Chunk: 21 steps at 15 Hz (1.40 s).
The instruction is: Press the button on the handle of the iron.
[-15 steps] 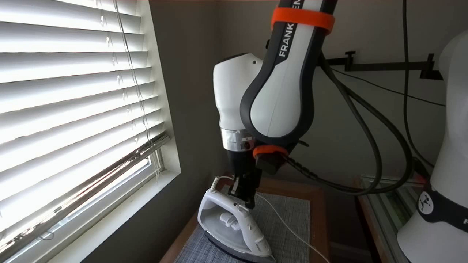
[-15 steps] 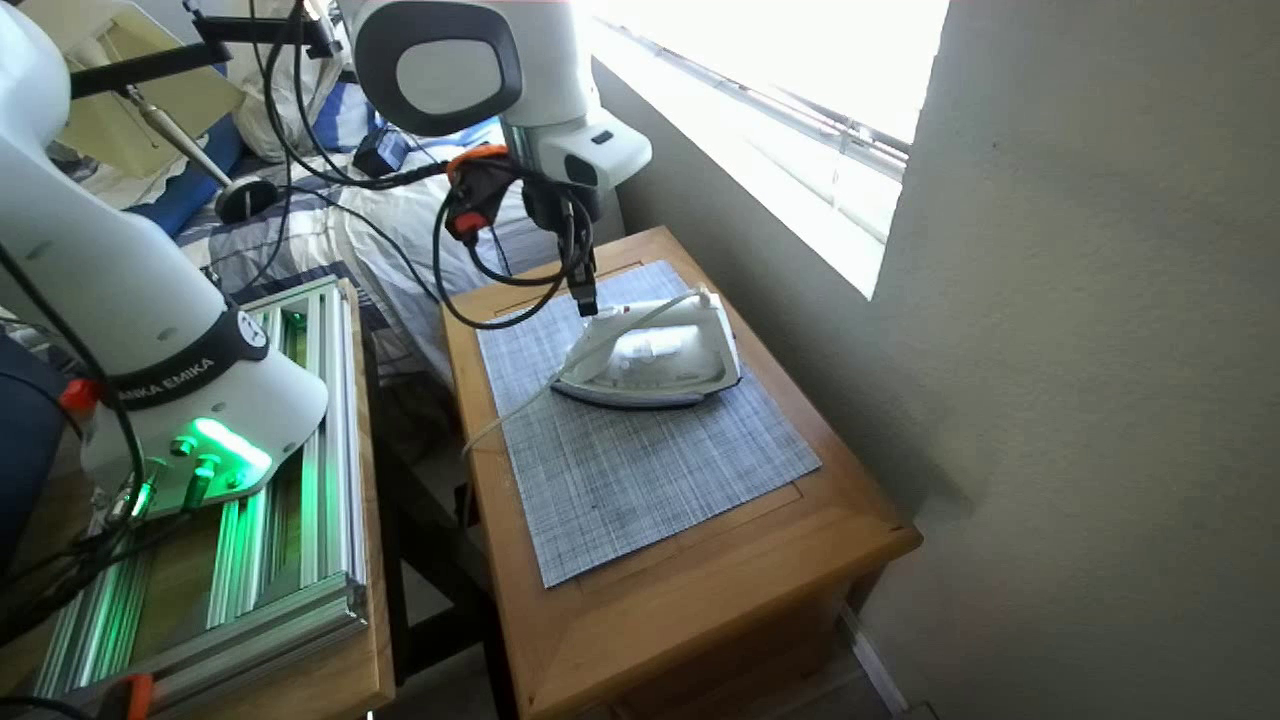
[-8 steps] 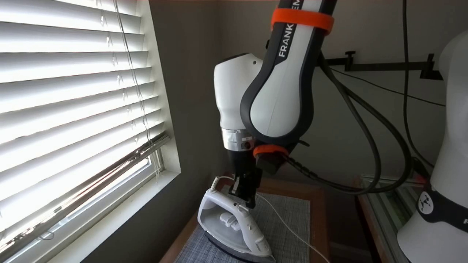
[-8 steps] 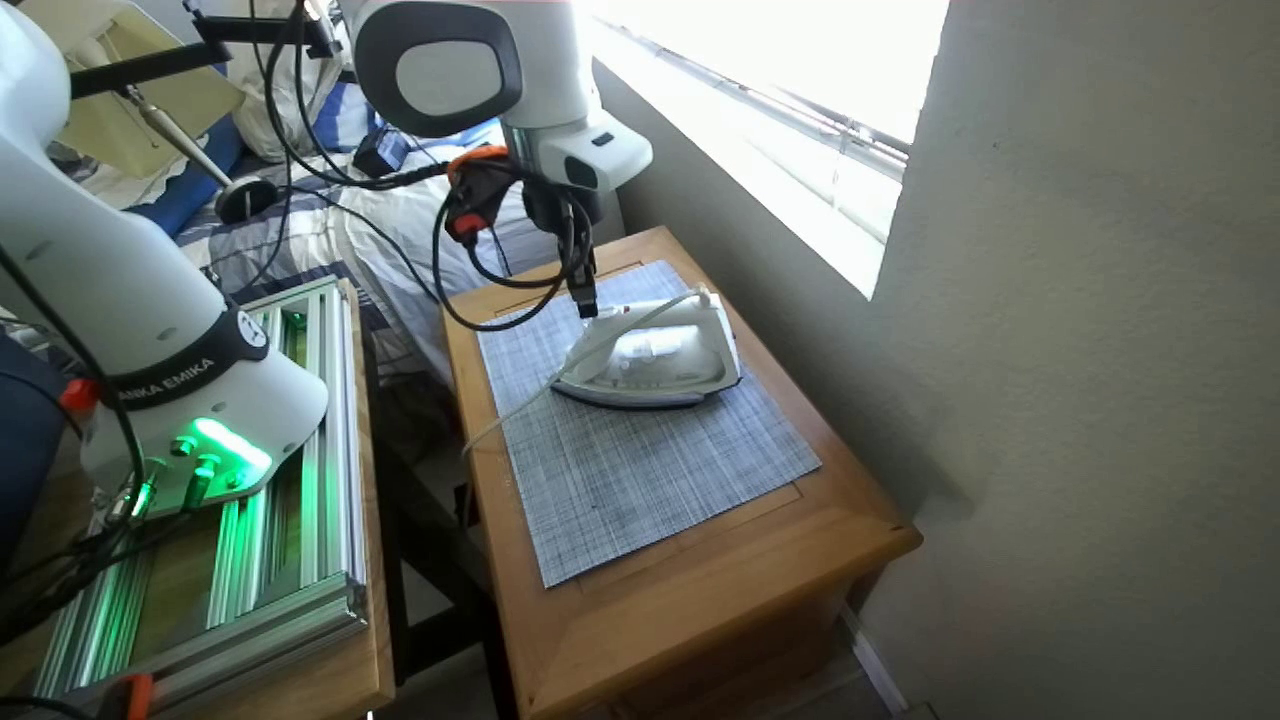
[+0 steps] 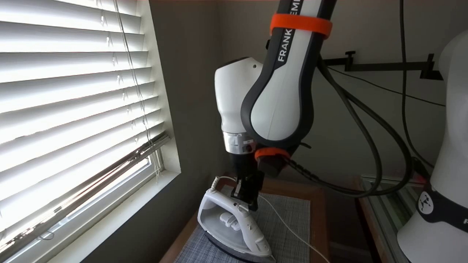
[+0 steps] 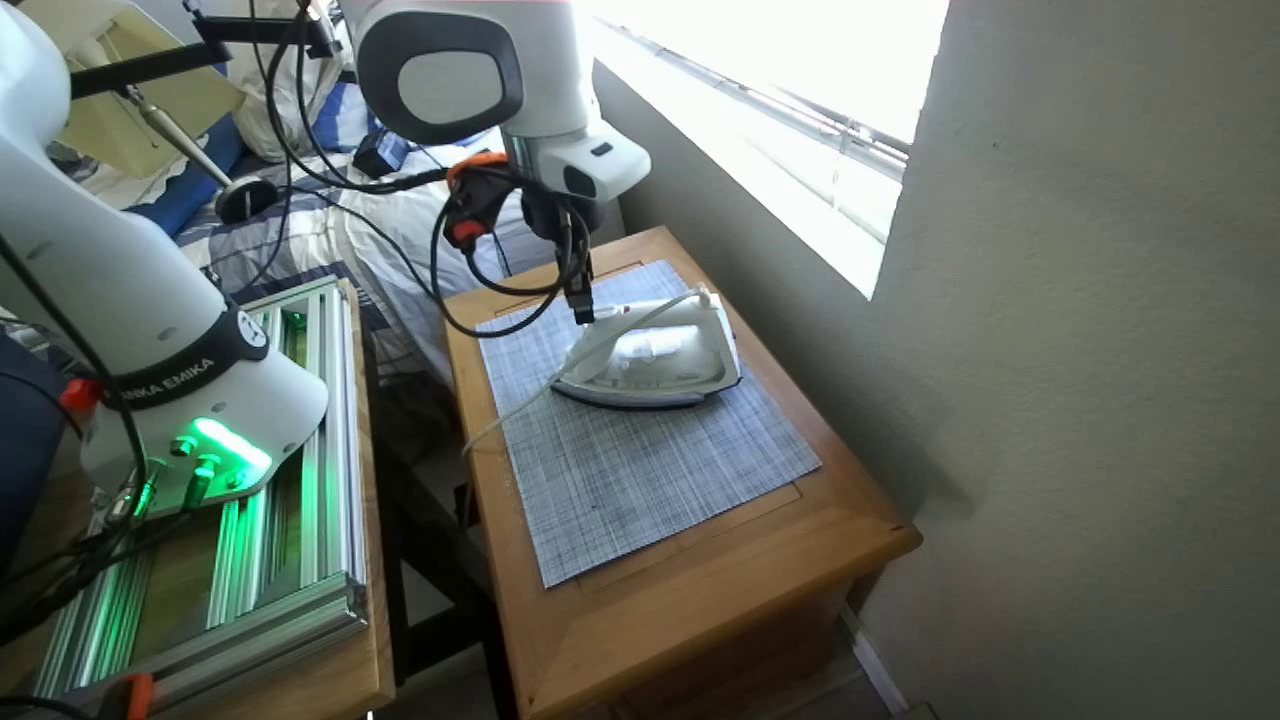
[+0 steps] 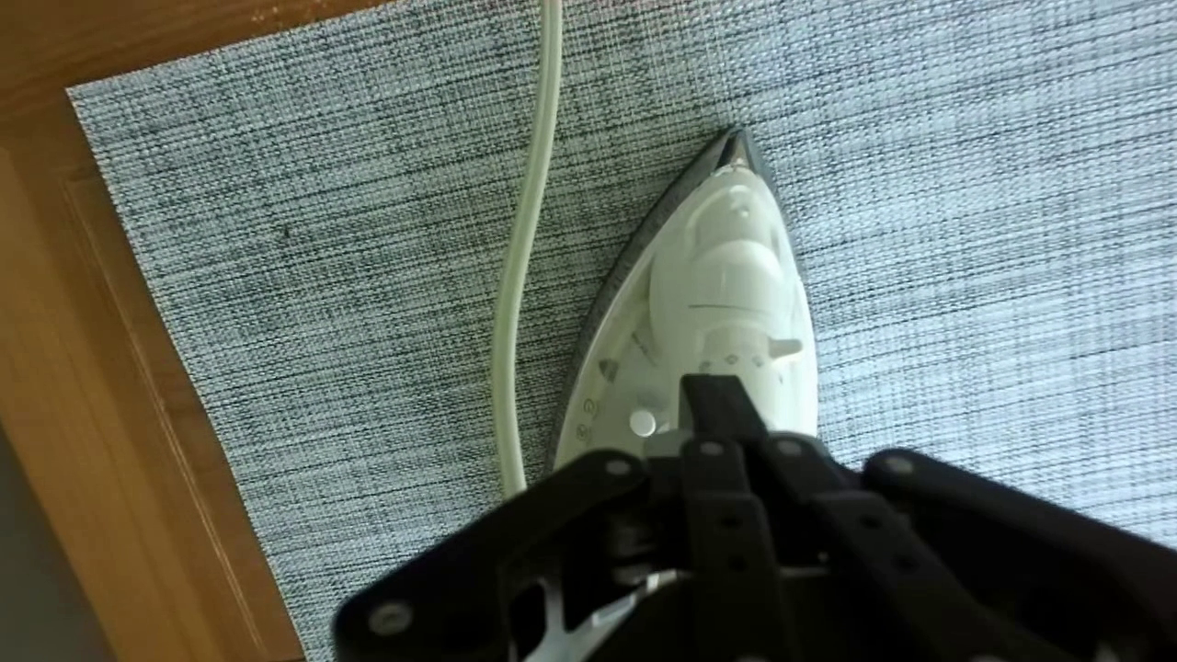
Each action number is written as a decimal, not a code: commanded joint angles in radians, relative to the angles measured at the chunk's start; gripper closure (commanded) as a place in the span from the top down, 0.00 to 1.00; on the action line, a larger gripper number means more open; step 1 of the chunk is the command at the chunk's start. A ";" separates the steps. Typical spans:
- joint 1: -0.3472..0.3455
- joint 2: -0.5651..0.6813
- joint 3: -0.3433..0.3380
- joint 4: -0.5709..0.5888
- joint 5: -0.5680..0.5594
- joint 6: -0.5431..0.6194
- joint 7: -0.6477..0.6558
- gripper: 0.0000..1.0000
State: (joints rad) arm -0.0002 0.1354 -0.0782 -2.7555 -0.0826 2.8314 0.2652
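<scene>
The white iron point(image 5: 254, 233) lies on its soleplate on the grey mat point(image 5: 289, 215). It also shows in an exterior view point(image 6: 665, 360) and in the wrist view point(image 7: 726, 267), nose toward the top there. Small tabs point(image 5: 242, 209) stand on top of its handle. My gripper point(image 5: 252, 208) is shut and empty, pointing down by the handle top close to these tabs. In an exterior view, the gripper tip point(image 6: 583, 318) is at the handle's upper left edge. In the wrist view, the fingers point(image 7: 722, 400) cover the handle's rear, leaving the button area in view. I cannot tell whether they touch.
The iron's white cord point(image 7: 519, 248) runs over the mat beside the iron. The wooden table point(image 6: 700, 620) stands against the wall, under the window blinds point(image 5: 73, 91). A black cable loop point(image 6: 500, 330) hangs beside my gripper. The robot's base frame point(image 6: 330, 430) stands alongside the table.
My arm and gripper have moved slightly down during the last half second, with a small sideways shift of the tip along the handle. The iron and cord have not moved.
</scene>
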 commanded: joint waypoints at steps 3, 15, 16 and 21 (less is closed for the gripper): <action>-0.005 0.014 0.010 0.001 0.050 0.011 -0.031 0.00; -0.002 -0.024 0.006 0.004 0.033 -0.007 -0.030 0.00; -0.004 -0.023 0.010 0.004 0.042 -0.008 -0.036 0.00; -0.007 -0.003 0.009 0.004 0.053 0.000 -0.036 0.00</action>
State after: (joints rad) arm 0.0002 0.1262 -0.0754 -2.7526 -0.0605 2.8321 0.2604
